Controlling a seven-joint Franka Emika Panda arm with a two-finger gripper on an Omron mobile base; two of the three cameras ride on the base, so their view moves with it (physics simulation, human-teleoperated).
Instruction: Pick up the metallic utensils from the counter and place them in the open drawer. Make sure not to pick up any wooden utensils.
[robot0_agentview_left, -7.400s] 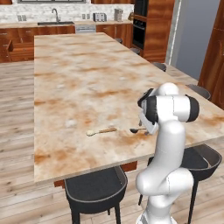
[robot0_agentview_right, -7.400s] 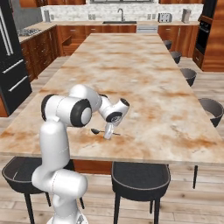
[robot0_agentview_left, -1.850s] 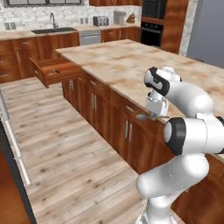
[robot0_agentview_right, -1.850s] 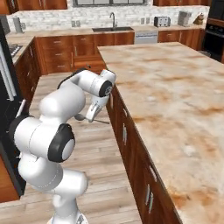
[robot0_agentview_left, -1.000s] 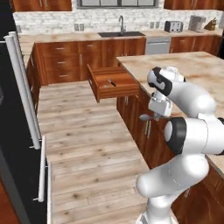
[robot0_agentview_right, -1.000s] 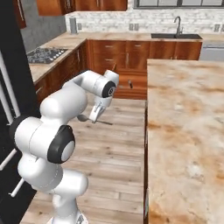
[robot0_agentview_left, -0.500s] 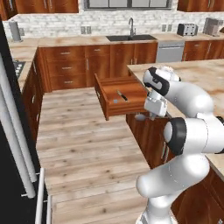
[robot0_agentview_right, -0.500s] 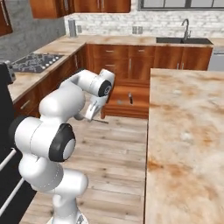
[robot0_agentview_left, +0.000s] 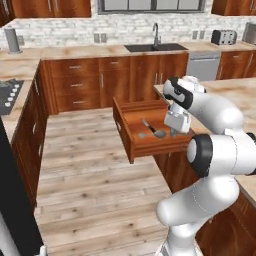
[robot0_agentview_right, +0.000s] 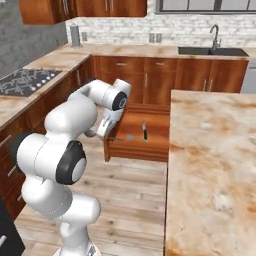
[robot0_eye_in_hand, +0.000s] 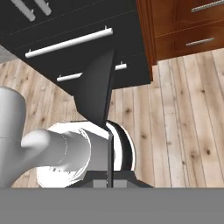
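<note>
My gripper (robot0_agentview_left: 175, 131) (robot0_agentview_right: 109, 136) (robot0_eye_in_hand: 109, 176) is shut on the slim dark-grey metal spoon (robot0_eye_in_hand: 97, 87). It holds the thin handle, and the bowl (robot0_agentview_left: 159, 133) hangs just short of the open red-brown drawer (robot0_agentview_left: 131, 145) (robot0_agentview_right: 131, 150). In that drawer lies the small knife (robot0_agentview_left: 145, 123) (robot0_agentview_right: 144, 131). The beige marbled island counter (robot0_agentview_right: 210, 165) (robot0_agentview_left: 235, 90) stretches to the right of the drawer. The wooden utensils are out of view.
Along the back wall runs a counter with a sink (robot0_agentview_left: 155, 47) and a dishwasher (robot0_agentview_left: 202, 65). A stove top (robot0_agentview_right: 25, 80) sits on the left counter. A black fridge (robot0_agentview_left: 12, 200) stands at the left. Wooden floor (robot0_agentview_left: 100, 190) lies open in front of the drawer.
The base has moved, so the whole scene has shifted and the drawer now lies closer and more central. The spoon stays gripped and still hangs short of the drawer.
</note>
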